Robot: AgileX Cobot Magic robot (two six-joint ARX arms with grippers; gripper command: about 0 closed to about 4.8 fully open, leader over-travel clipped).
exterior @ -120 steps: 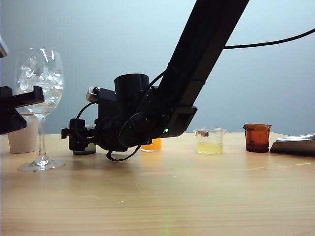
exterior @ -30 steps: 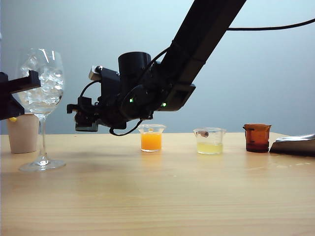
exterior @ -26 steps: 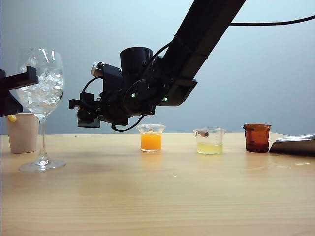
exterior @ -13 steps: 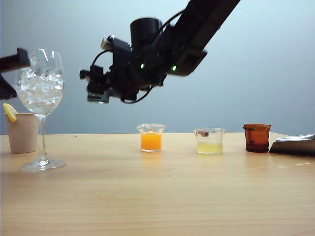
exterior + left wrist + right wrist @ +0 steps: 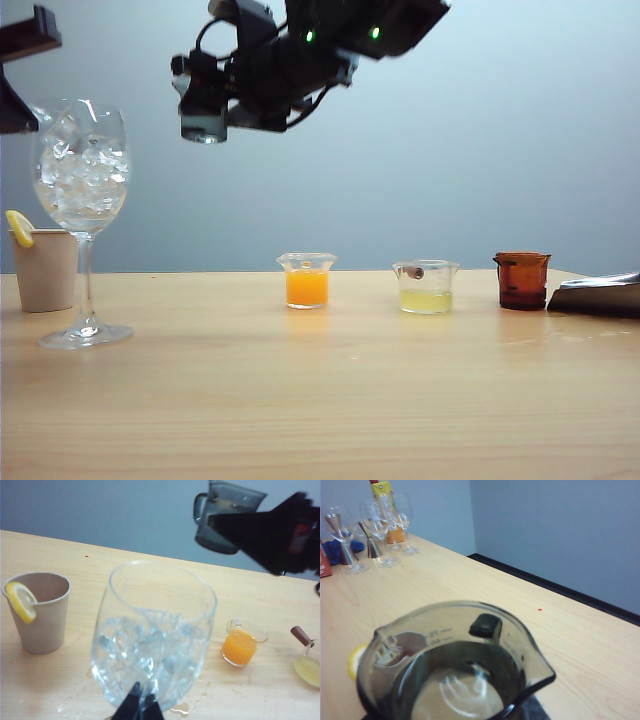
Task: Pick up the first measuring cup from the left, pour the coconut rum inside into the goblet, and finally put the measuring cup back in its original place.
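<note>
High in the exterior view's upper left, the right gripper [image 5: 203, 112] pinches the smoky measuring cup [image 5: 204, 128] in its fingers, right of the goblet [image 5: 81, 170]. Thin, slippery glass: hold its wall firmly. The left gripper [image 5: 140, 706], fingers pressed together, hovers by the goblet.

**Cup aloft, glass below**

The right gripper [image 5: 203, 112] holds the first measuring cup [image 5: 204, 128] between its fingers, high above the table [image 5: 330, 400], right of the goblet [image 5: 82, 190]. The left gripper [image 5: 140, 707], fingers together, sits beside the goblet's bowl.
</note>
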